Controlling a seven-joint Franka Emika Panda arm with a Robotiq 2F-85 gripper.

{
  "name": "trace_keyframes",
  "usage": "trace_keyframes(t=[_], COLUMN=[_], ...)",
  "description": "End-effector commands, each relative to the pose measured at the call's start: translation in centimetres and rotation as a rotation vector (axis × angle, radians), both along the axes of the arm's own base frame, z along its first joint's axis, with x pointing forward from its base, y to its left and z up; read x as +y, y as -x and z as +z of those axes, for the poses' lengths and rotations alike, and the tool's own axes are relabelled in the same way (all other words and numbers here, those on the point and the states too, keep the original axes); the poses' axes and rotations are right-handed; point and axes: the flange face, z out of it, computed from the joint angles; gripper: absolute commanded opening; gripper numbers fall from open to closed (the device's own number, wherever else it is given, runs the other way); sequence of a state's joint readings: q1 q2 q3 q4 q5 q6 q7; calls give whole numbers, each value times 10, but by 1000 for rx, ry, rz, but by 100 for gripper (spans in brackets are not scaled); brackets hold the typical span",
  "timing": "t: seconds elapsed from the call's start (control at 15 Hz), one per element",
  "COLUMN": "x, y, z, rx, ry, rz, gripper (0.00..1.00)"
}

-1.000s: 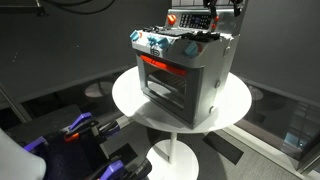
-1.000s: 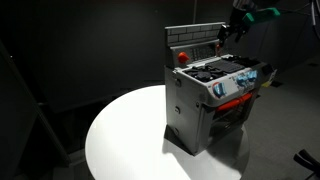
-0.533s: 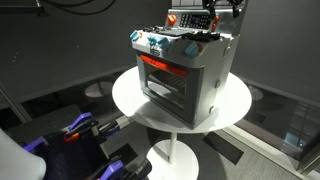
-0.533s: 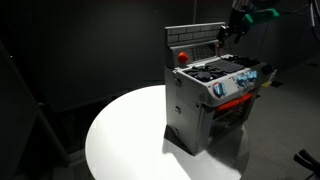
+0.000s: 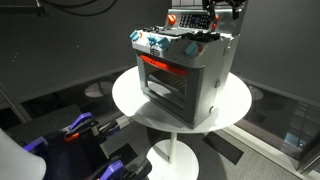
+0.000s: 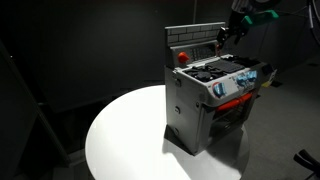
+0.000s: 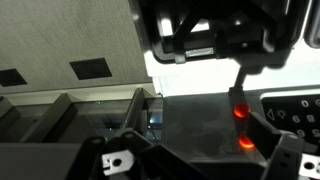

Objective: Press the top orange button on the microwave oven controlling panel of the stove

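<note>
The silver-grey toy stove stands on a round white table. Its upright back panel carries the dark control strip. In the wrist view the strip shows two glowing orange buttons, the top one above the lower one. My gripper comes in from the bottom of that view, looks open, and one fingertip sits just to the right of the orange buttons. In both exterior views the gripper hovers by the panel's top end.
The burner top with its dark grates lies in front of the upright back panel. The blue-white knobs line the stove's front. The white table has bare surface around the stove. Purple and black equipment stands beside the table.
</note>
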State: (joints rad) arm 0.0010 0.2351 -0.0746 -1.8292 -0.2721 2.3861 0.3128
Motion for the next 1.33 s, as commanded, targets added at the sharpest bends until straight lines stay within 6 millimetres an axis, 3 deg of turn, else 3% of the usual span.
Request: trace_keyframes(t=[0.0,0.6,1.27], x=[0,-1,0], y=[-11,-19,22], z=[2,0,17], rx=[-7,-5,91], ry=[13,12,-31], rz=[-17,-18,-47], gripper=[100,100,100])
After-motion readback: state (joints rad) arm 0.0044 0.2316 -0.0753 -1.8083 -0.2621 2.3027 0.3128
